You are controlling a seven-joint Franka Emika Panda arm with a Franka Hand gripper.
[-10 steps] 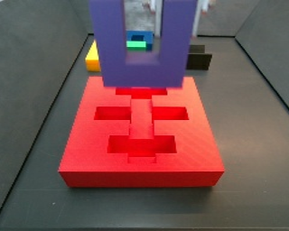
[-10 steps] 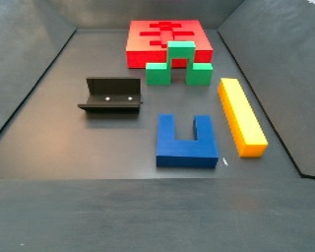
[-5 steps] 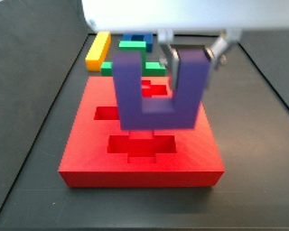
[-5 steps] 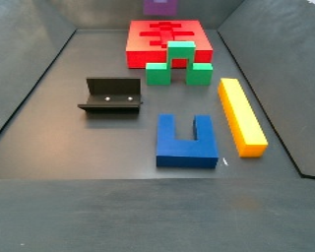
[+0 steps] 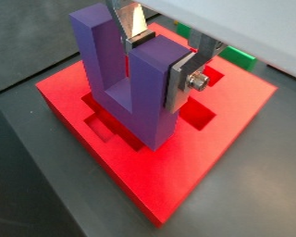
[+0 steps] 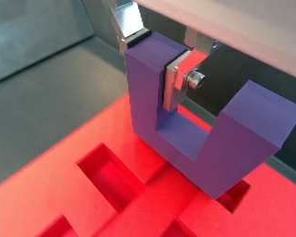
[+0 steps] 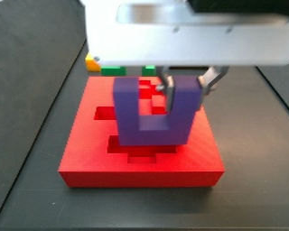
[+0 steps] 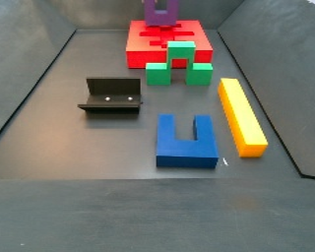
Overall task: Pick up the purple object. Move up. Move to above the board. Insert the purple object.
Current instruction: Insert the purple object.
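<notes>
The gripper is shut on one upright prong of the purple object, a U-shaped block held with its prongs up and its base down. Both wrist views show the silver fingers clamped on that prong of the purple object. The block hangs low over the far end of the board, a big red slab with cross-shaped cut-outs. Its base is at the end slot; I cannot tell whether it touches. In a side view the block shows at the far end, over the board.
A green stepped block stands against the board's near edge. A long yellow bar and a blue U-shaped block lie on the dark floor. The fixture stands to the left. Dark walls ring the floor.
The gripper has come down with the purple object, from high above the board to just over its end slot. The block now shows lower in the side view that already showed it a second ago.
</notes>
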